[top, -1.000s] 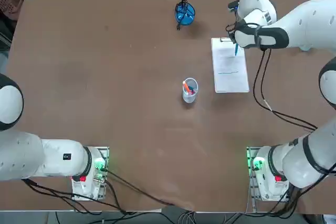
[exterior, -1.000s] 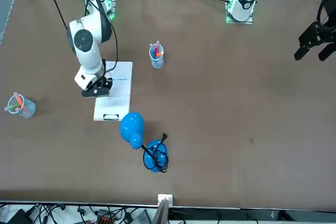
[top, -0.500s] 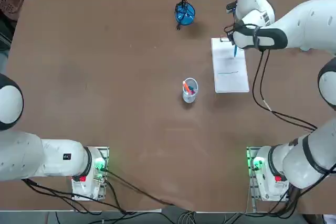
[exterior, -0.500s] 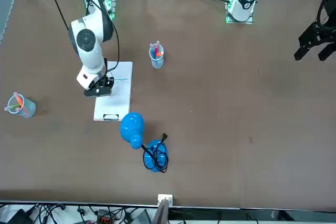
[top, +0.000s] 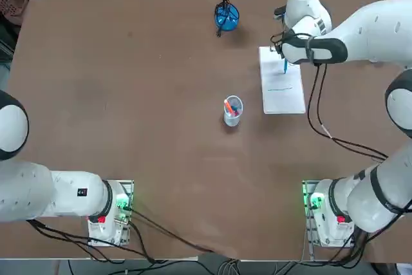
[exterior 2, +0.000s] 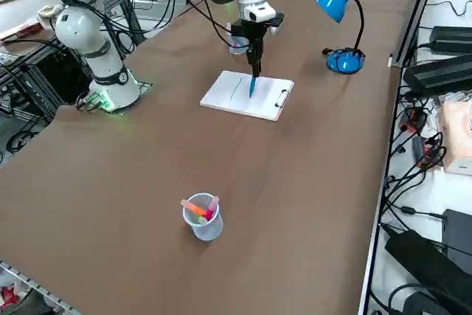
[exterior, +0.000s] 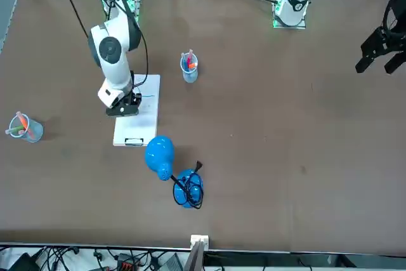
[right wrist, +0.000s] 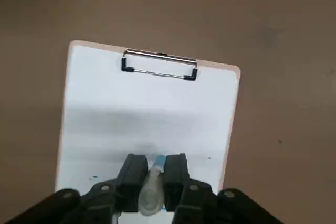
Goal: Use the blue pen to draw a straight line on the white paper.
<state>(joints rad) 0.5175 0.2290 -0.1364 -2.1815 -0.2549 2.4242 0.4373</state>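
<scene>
The white paper (top: 282,94) lies on a clipboard at the far right of the table, its metal clip (right wrist: 159,68) at the far short edge. A thin blue line (top: 279,89) crosses the sheet. My right gripper (top: 284,55) hangs over the clip half of the paper (exterior 2: 234,98), shut on the blue pen (exterior 2: 251,86). The pen points straight down with its tip at the sheet. In the wrist view the pen (right wrist: 156,165) sits pinched between the two black fingers (right wrist: 134,170) of the gripper (right wrist: 156,162), above the paper (right wrist: 147,114). The front view shows the gripper (exterior: 124,107) over the paper (exterior: 144,115).
A clear cup with orange and red pens (top: 232,109) stands left of the paper. Another such cup (exterior 2: 202,217) stands off to the right of the clipboard. A blue desk lamp (top: 226,14) stands at the far edge. Black cables (top: 322,114) hang from my right arm.
My right gripper, still shut on the blue pen, has shifted a little toward the robot's left across the paper. Nothing else has moved.
</scene>
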